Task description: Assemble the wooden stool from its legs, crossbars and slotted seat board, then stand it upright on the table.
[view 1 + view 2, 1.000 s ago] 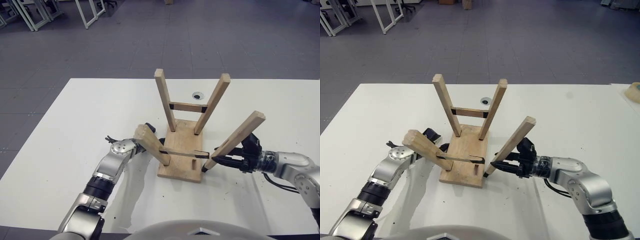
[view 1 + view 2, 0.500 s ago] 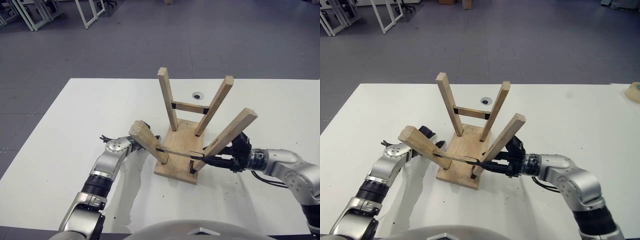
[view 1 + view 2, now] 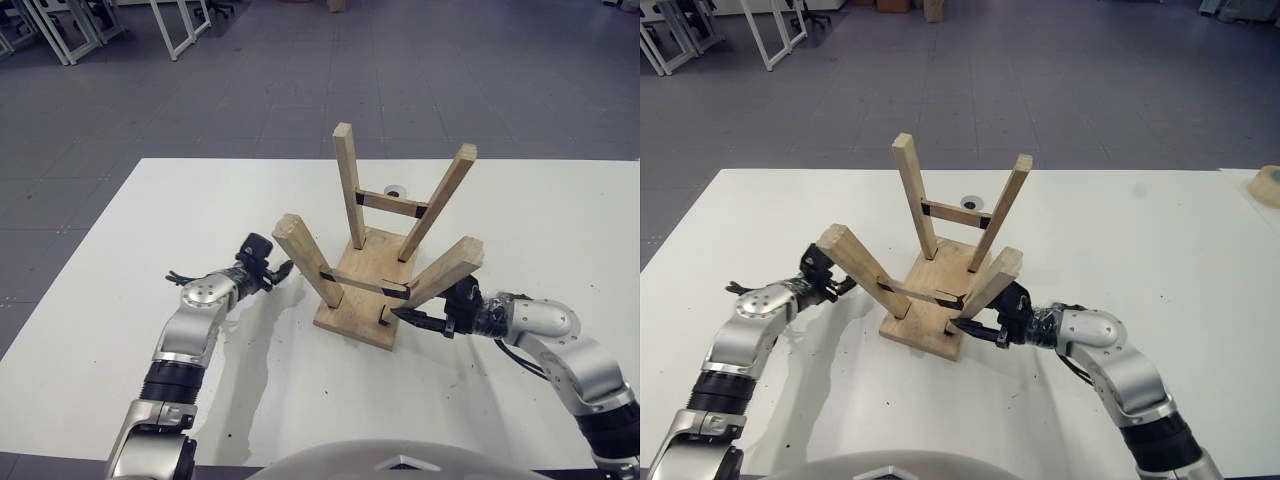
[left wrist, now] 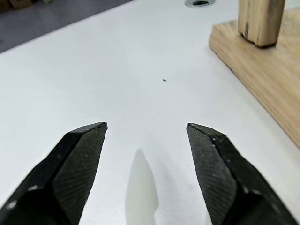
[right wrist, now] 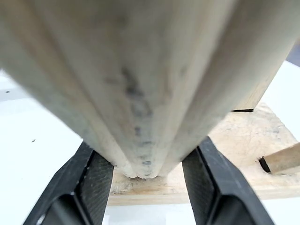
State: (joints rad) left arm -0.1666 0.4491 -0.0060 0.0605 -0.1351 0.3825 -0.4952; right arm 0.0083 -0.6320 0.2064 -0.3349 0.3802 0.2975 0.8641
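The seat board (image 3: 355, 322) lies flat on the table (image 3: 120, 260), underside up. Two legs (image 3: 350, 180) stand in the board's far end, joined by a crossbar (image 3: 392, 205). At the board's near left corner a third leg (image 3: 308, 258) is planted, leaning out to the left. The fourth leg (image 3: 447, 270) is clamped near its lower end by the right end effector (image 3: 412, 316), one finger pressed to each side of the wood. Its long axis slants up and outward to the right from the board's near right corner, and a second crossbar (image 3: 362, 284) runs between it and the third leg. Whether its foot is already seated in the slot cannot be told, since the fingers hide that joint. The coming move is judged to be a reach up and over to the third leg and its crossbar, which falls to the left arm, while the right keeps hold of its leg. The left end effector (image 3: 270, 266) is held low over the table just left of the board, partly open and empty, near enough to steady the third leg. Open table is left on every side of the board, and its edges are well apart from the work.
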